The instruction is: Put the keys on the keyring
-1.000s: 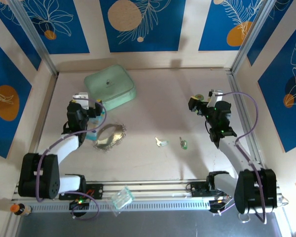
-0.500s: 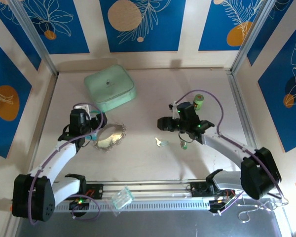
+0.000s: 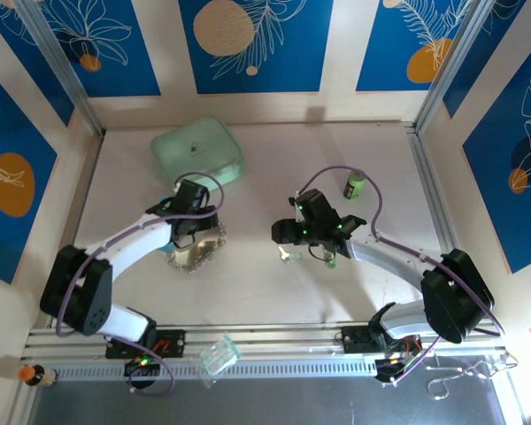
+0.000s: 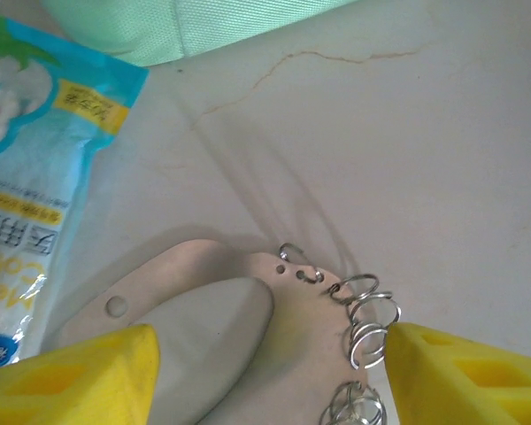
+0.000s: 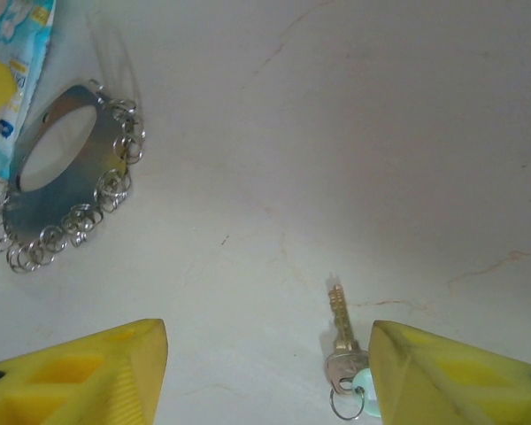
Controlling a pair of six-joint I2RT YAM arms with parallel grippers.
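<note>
Left gripper [image 4: 273, 343] – jaws partly apart, above keyring [image 4: 305, 328], no grip visible; keyring lies left of desk [image 3: 274, 159] centre. Right gripper [image 5: 267, 354] partly open, empty — silver key [image 5: 339, 341] flat between jaws, near desk centre; green-headed key [image 3: 331, 260] just right.

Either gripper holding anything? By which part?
Nothing is held. The left gripper is open, its jaws hovering above the keyring without clamping it. The right gripper hangs open over a key.
</note>
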